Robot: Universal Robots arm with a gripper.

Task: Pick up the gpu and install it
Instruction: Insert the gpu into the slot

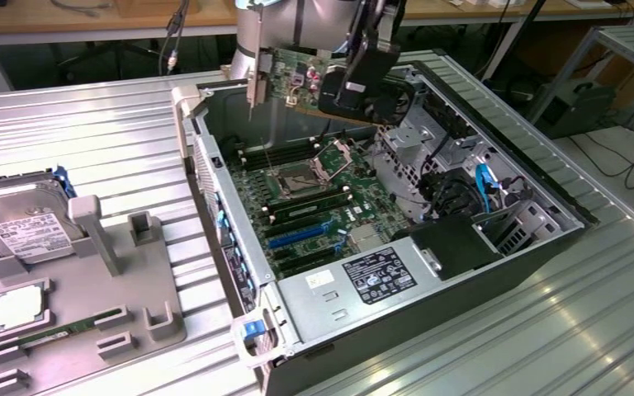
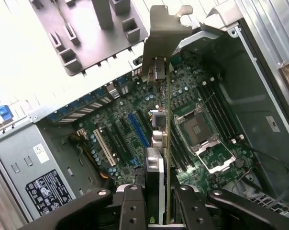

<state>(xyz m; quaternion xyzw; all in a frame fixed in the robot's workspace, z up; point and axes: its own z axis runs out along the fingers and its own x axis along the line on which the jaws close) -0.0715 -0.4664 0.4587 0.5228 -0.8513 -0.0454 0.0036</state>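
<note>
ribbed metal table (image 1: 96,140), gpu (image 1: 293,76) aloft, workbenches (image 1: 63,20) behind

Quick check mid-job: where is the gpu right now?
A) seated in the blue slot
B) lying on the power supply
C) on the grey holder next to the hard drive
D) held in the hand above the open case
D: the hand is closed on the gpu, which hangs in the air over the motherboard, not seated in any slot.
</note>
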